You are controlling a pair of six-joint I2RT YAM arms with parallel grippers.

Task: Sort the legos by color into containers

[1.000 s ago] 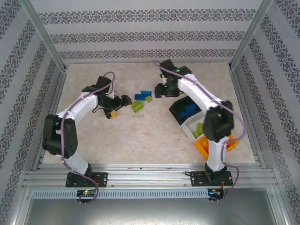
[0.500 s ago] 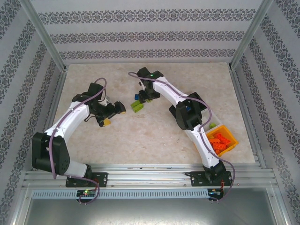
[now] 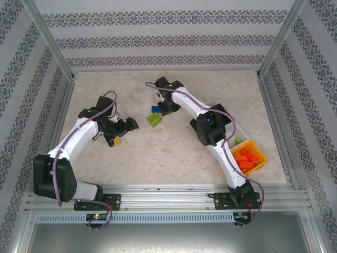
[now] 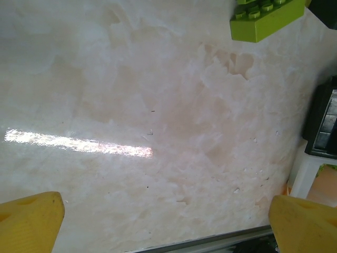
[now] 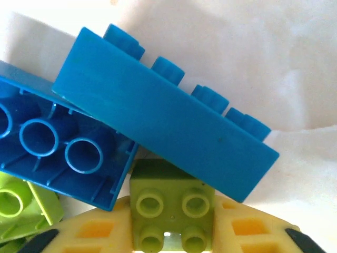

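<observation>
Your small lime brick (image 5: 171, 205) sits pinched between the right tool's (image 3: 166, 109) yellow fingers (image 5: 247, 232). It touches a long blue brick (image 5: 163, 113) in the mid-counter (image 3: 174, 153) pile. Your left tool (image 4: 166, 219) hangs spread and empty, near a larger lime brick (image 4: 266, 18). Orange-red legos (image 3: 246, 158) lie in the orange-yellow bin (image 3: 260, 149).

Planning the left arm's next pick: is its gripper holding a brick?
No, the left gripper stands open with nothing between its yellow fingers.
</observation>
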